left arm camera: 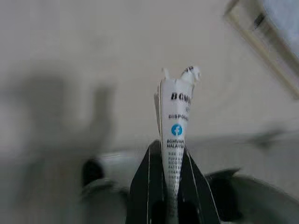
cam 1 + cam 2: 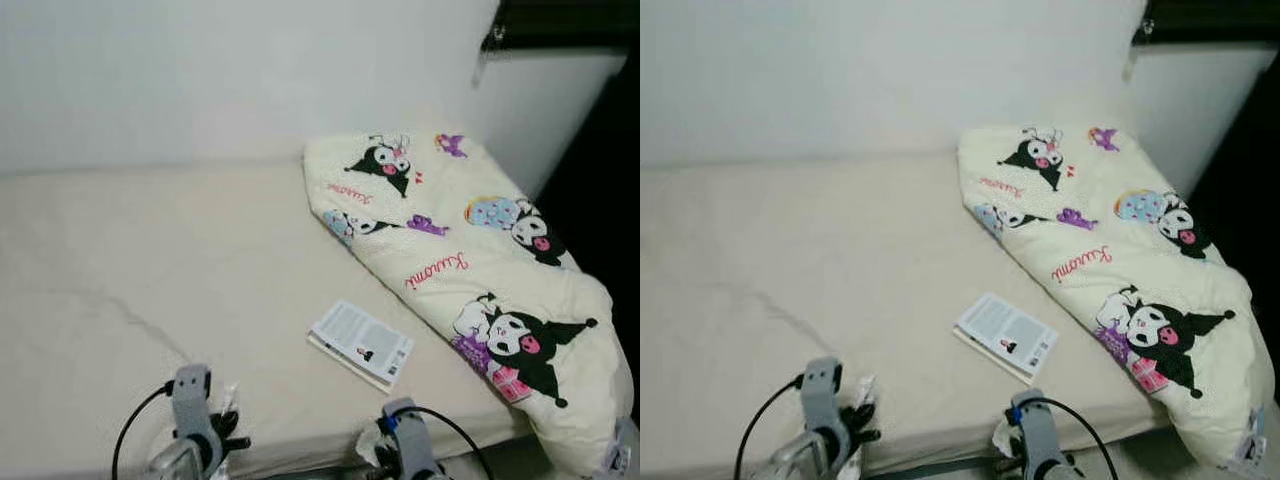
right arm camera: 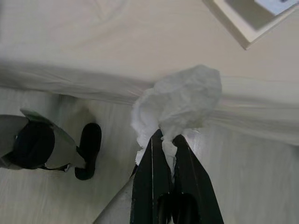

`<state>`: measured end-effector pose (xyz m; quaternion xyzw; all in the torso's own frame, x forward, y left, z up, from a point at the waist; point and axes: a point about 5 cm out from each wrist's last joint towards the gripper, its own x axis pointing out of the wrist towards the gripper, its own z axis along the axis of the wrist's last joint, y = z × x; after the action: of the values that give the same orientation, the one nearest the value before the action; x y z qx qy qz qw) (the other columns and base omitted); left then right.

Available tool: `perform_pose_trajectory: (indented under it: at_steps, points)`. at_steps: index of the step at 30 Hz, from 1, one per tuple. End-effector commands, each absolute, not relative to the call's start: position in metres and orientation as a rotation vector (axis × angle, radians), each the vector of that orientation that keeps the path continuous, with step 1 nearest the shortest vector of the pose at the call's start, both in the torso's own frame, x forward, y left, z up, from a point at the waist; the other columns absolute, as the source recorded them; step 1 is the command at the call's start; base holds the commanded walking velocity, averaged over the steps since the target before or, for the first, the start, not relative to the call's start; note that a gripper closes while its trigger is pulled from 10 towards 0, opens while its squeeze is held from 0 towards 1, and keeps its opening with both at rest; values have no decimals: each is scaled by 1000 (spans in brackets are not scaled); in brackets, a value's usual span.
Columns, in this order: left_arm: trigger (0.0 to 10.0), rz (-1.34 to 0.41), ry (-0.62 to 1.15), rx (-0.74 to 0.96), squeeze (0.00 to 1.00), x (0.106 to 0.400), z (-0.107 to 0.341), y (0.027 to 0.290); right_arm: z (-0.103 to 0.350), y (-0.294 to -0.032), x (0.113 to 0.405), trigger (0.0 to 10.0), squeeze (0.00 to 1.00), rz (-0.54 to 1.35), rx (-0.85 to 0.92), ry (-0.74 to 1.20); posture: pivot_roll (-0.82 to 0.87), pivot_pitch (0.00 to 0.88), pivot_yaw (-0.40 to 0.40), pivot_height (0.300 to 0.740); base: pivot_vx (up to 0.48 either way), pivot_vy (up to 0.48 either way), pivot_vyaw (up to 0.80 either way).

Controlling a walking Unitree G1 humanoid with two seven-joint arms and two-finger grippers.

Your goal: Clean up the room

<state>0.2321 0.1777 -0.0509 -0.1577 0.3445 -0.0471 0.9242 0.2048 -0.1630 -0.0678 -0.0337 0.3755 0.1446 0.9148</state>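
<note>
Crumpled tissue sits clamped in the right pincer by the bed edge; the left pincer grips a printed white wrapper. Farther on lie a booklet and a cartoon-print quilt

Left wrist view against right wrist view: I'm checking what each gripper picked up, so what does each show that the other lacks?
The left wrist view has the left gripper shut on a printed white wrapper. The right wrist view has the right gripper shut on a crumpled white tissue, with the floor below. Both show the beige bed sheet and a corner of the booklet.
</note>
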Motion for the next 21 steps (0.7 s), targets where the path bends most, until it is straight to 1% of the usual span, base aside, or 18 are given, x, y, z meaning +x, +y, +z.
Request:
perform_pose_trajectory:
  at_steps: [1,2,3,6,7,9,10,15,21]
  points:
    - [10000,-61,779,-300,0,215,-63,186,-76,-167,191,0,0,277,-72,838,-105,21,3,717,0,0,0]
    - [10000,-30,817,-301,0,204,-69,190,-80,-170,185,0,0,259,-80,872,-109,17,6,722,0,0,0]
    - [10000,-30,817,-301,0,204,-69,190,-80,-170,185,0,0,259,-80,872,-109,17,6,722,0,0,0]
    - [10000,61,898,-312,0,184,-80,196,-90,-176,167,0,0,199,-83,954,-99,13,0,737,0,0,0]
    - [10000,88,920,-310,0,179,-83,197,-93,-175,161,5922,0,203,-74,976,-100,14,-1,737,0,0,0]
    - [10000,103,934,-306,0,176,-85,198,-94,-175,157,5922,0,210,-69,989,-100,14,-1,737,0,0,0]
    - [10000,102,942,-302,0,174,-86,197,-97,-174,152,10000,0,227,-93,1018,-98,16,-4,737,0,0,0]
    - [10000,75,956,-269,0,173,-87,191,-98,-169,151,10000,0,273,-132,1033,-90,21,-6,737,0,0,793]
    - [10000,61,976,-234,0,171,-89,190,-98,-167,151,10000,0,281,-152,1033,-78,24,-7,737,0,0,778]
